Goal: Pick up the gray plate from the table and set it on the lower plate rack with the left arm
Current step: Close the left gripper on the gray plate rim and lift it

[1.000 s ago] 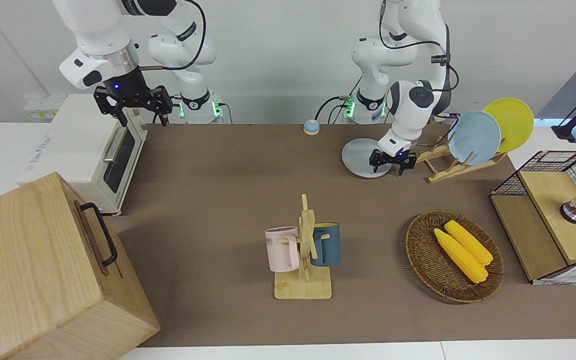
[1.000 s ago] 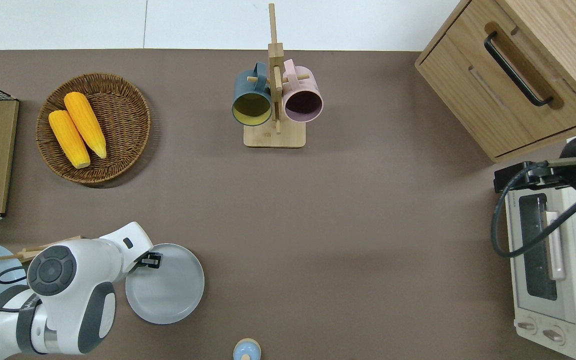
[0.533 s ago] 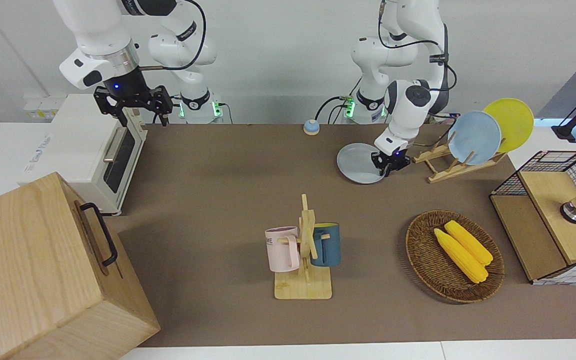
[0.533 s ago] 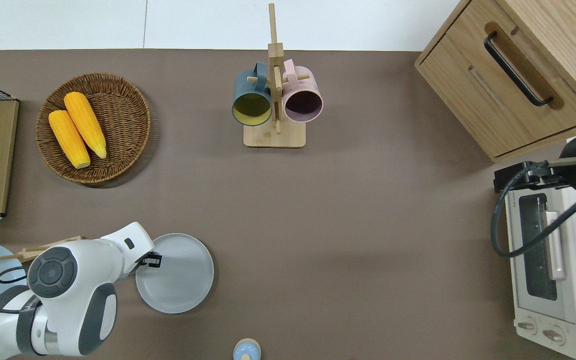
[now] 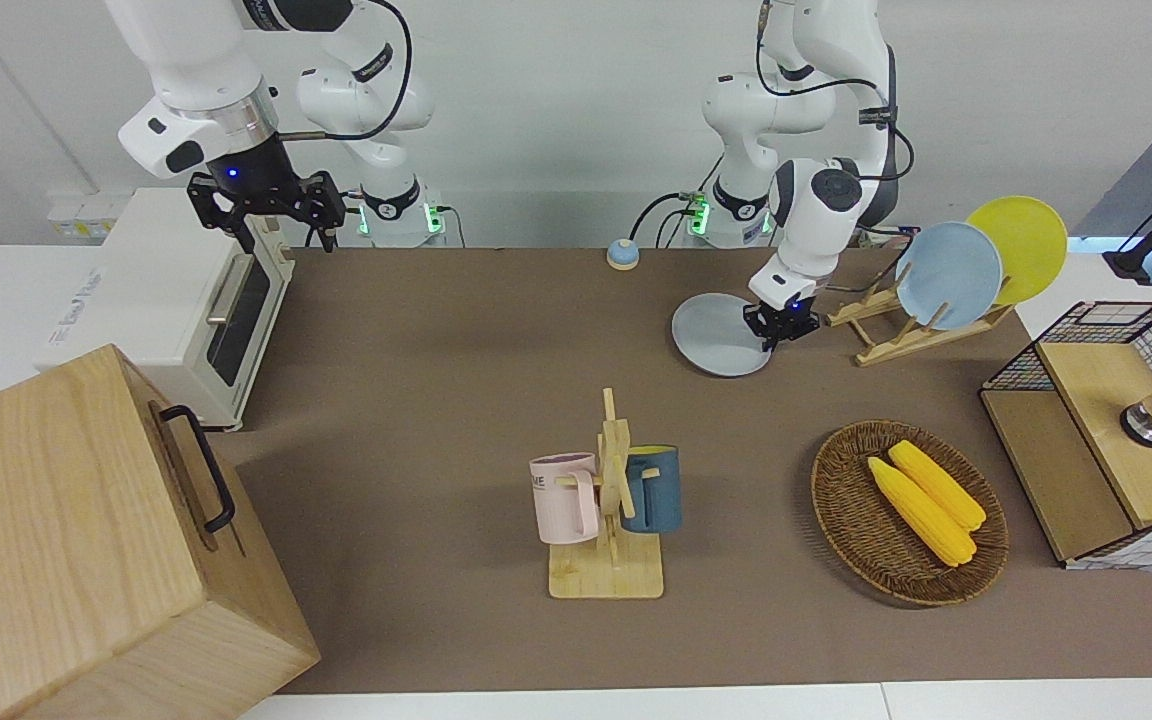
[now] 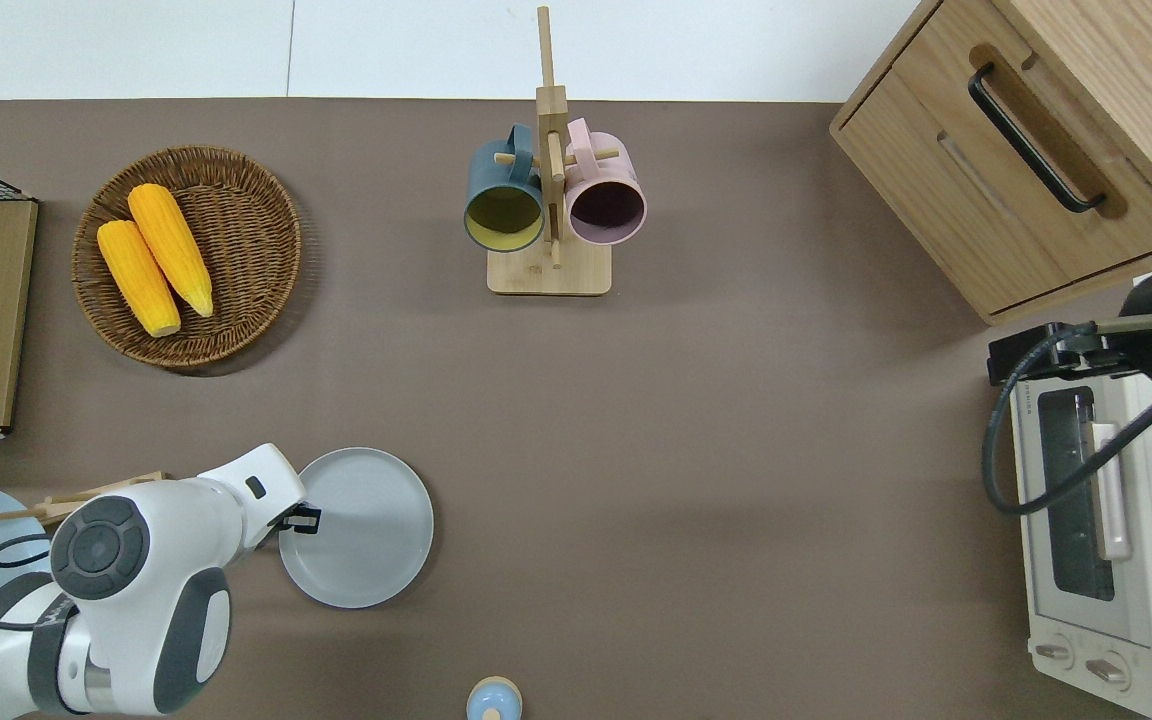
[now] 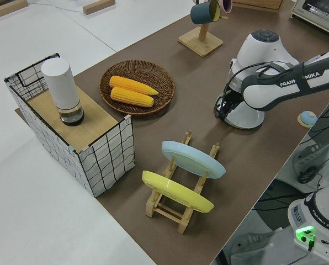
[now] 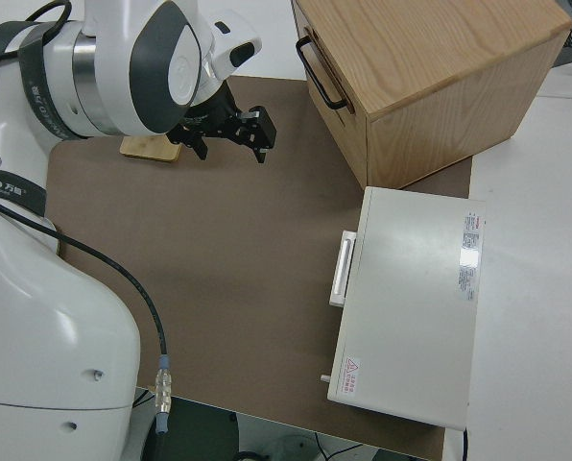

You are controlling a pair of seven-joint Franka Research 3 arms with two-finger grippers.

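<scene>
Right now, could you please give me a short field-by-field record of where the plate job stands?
Gray plate: gripped at its rim, on the side toward the rack
Left end effector: shut on gray plate
Plate rack: light blue plate and yellow plate slotted; lowest end slot empty
Right end effector: parked, open
Status: plate not yet on the rack

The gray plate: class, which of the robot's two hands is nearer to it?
Left. The left hand grips the gray plate at its rim, on the edge toward the plate rack. The right arm is parked.
</scene>
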